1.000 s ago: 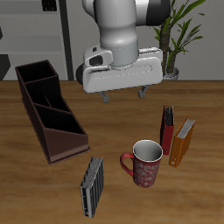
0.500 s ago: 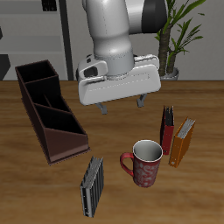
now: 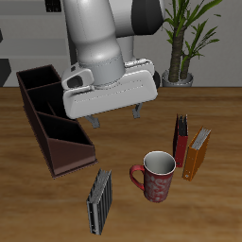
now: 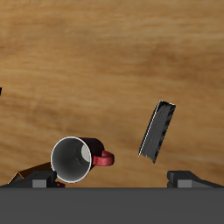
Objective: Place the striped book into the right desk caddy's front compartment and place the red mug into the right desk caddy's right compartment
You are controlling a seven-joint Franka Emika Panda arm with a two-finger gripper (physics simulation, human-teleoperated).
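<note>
Looking down from the front, the exterior view holds three books, one mug, one caddy and one potted plant. The striped book (image 3: 99,201) is thin, with black, grey and white bands on its cover, and lies near the table's front edge, just ahead of the caddy's low end. The red mug (image 3: 156,176) stands upright beside it, patterned with pale swirls, grey inside, its curved handle turned toward the striped book. Two more books stand upright together just past the mug: a dark red book (image 3: 180,140) and an orange book (image 3: 198,154). The right desk caddy (image 3: 53,118) is a long maroon-brown box with inner dividers and one slanted low end; its front compartment (image 3: 59,123) and its right compartment (image 3: 33,77) both show only dark interior. The gripper (image 3: 117,119) hangs above the table between caddy and mug, its two short dark fingers spread apart with nothing between them. The table (image 3: 217,203) is warm wood grain; behind it are a potted plant (image 3: 187,43) and grey shelving.

From the wrist view, one mug (image 4: 73,159) shows its round pale inside and red handle, and one striped book (image 4: 157,131) shows as a dark slanted slab, well apart from the mug on streaked wood (image 4: 105,52).
</note>
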